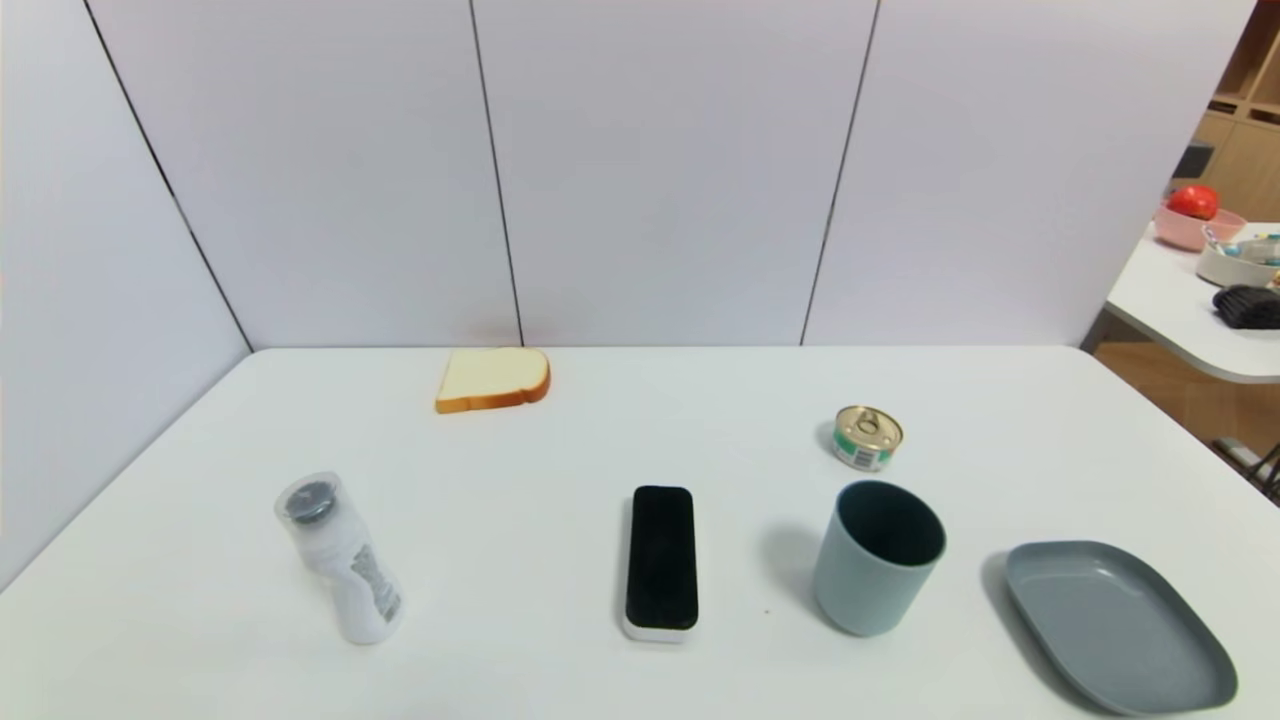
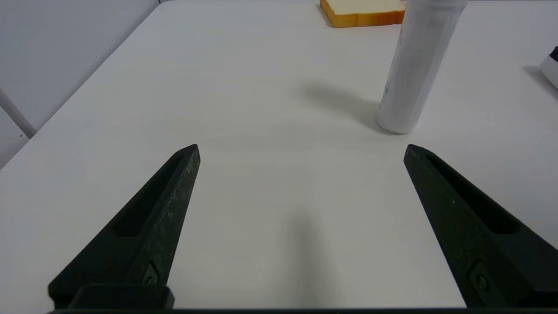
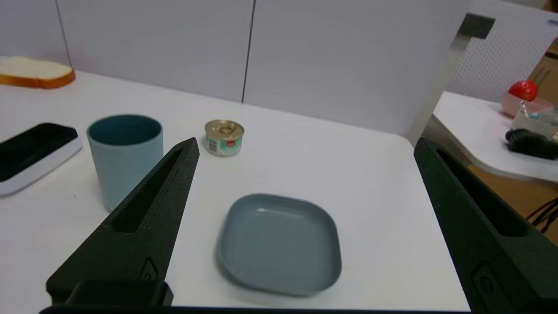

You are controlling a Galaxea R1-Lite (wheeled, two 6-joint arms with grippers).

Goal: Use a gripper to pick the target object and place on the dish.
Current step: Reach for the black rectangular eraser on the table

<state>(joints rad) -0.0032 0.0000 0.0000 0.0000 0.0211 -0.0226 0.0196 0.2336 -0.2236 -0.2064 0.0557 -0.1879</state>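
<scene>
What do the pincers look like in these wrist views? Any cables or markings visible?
Both the left pincer and the right pincer have two matte black, tapering fingers with a long recessed slot and a small screw near the base. No cables or stickers show.

From my station, the target object (image 1: 661, 560) lies flat with bare table (image 1: 520, 520) on its left toward the bottle (image 1: 340, 558). On its right the cup (image 1: 878, 556) stands upright, near it, between it and the dish (image 1: 1118, 625). The can (image 1: 867, 437) sits behind the cup, apart. The dish holds nothing.
</scene>
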